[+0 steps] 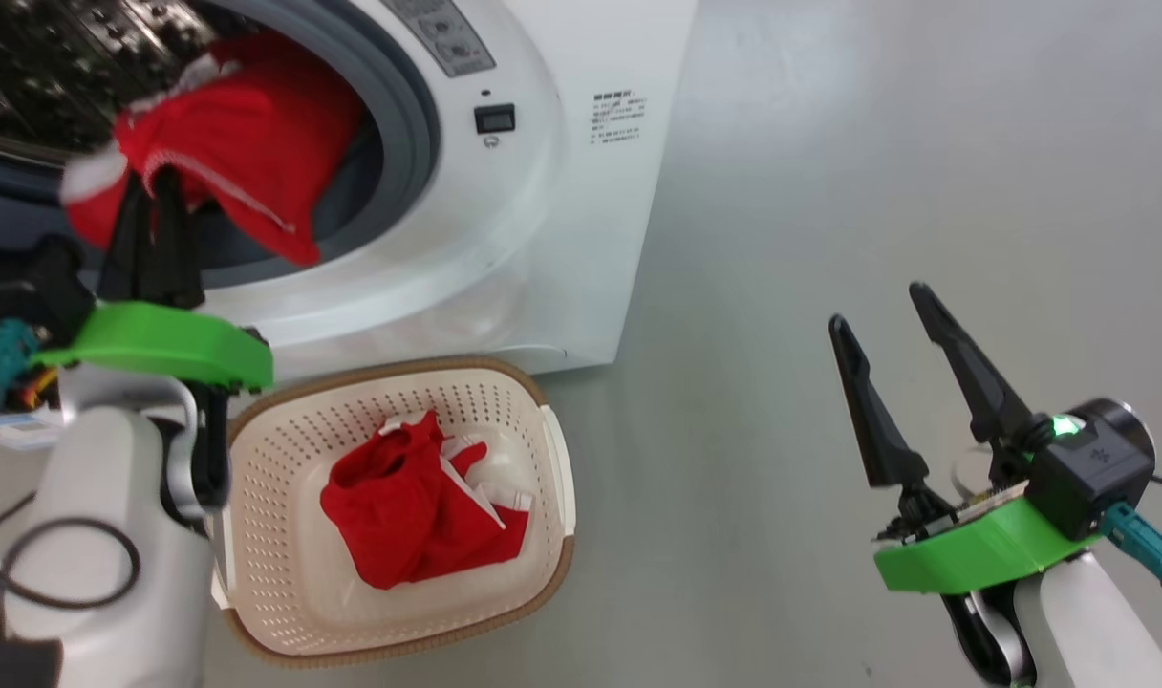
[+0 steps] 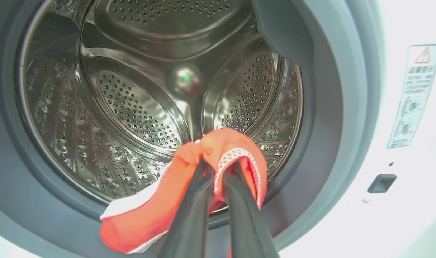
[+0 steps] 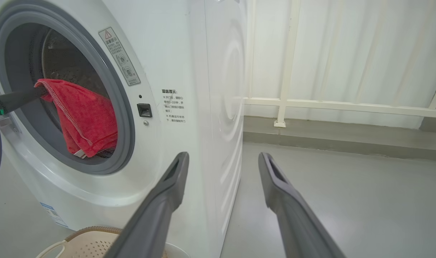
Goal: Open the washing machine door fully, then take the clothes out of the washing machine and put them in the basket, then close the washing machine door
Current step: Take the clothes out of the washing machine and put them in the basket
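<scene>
The clothes [image 1: 256,134]: two red pieces with white trim on count.

Head view. Item one, a red garment [image 1: 227,182], hangs at the mouth of the washing machine [image 1: 562,239]. It is pinched near its top edge by the left end effector [image 1: 156,186], whose dark fingers [image 1: 173,239] are clenched on the cloth. Item two, a second red garment [image 1: 409,516], lies crumpled in the basket [image 1: 552,449], which stands on the floor [image 1: 877,143] just in front of the machine, below the opening. The right end effector [image 1: 875,304] hovers well off to the right over the floor, fingers spread, grasping nothing.

Left wrist view. The two fingers meet on a fold of white-stitched hem. The garment's tail drapes over the near lip of the grey rubber ring [image 2: 329,107], with the perforated steel drum [image 2: 132,107] behind it.

Right wrist view. The held garment is seen side-on, hanging inside the ring. The basket's rim peeks in at the bottom, close under the machine front.

Step in hand, by my judgement: unloading, partway, one piece delivered and one in the grip. The next move calls for drawing the cloth out to the near side until its tail clears the ring, lowering it over the basket, and letting go only above the rim. A snag on the ring is the risk.
</scene>
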Available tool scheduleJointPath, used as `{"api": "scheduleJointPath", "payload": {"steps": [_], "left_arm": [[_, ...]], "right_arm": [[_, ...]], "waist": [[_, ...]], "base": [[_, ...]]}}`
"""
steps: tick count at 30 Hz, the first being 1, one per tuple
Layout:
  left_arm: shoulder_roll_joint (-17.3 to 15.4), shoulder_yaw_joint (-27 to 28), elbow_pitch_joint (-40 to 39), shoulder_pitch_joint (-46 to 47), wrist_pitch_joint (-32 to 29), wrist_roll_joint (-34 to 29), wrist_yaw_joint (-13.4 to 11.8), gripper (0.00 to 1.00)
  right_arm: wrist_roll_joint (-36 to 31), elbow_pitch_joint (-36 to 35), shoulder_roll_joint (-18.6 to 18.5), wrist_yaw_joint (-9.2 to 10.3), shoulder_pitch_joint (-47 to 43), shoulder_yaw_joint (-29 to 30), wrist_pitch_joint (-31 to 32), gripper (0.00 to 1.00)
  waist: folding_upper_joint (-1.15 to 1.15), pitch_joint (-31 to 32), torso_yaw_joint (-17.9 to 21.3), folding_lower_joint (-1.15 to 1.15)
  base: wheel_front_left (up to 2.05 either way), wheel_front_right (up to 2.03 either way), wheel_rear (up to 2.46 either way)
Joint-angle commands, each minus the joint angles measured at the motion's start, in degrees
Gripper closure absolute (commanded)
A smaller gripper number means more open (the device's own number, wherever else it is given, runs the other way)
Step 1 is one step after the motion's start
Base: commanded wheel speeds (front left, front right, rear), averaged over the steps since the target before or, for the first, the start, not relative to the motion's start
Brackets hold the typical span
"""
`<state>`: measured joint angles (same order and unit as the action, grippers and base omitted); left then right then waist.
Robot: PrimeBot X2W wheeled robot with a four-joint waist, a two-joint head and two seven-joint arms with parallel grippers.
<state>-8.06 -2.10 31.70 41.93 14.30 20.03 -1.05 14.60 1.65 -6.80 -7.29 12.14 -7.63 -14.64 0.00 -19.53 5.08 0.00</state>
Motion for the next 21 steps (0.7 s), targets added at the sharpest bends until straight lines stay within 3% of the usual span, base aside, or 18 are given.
{"api": "scheduleJointPath", "payload": {"steps": [1,11,21], "left_arm": [[-1.55,1.68,-2.9,-1.79,0.69,-0.57,0.26,1.0],[-0.09,-0.04,-13.97,-11.94,-0.58,-0.77,-0.18,1.0],[0.5,-0.63,-26.8,-22.89,-4.37,0.09,-2.26,1.0]], "right_arm": [[0.13,-0.91,0.11,-0.2,-1.86,-0.53,-0.36,0.0],[-0.07,-0.57,0.62,-0.2,-4.66,-0.01,-0.36,0.0],[0.08,-0.35,0.57,-0.2,-6.53,0.35,-0.36,0.0]], "waist": [[0.0,2.58,-0.71,0.0],[0.0,7.24,-1.97,0.0],[0.0,11.14,-2.17,0.0]], "base": [[0.0,0.0,0.0],[0.0,0.0,0.0],[0.0,0.0,0.0]]}}
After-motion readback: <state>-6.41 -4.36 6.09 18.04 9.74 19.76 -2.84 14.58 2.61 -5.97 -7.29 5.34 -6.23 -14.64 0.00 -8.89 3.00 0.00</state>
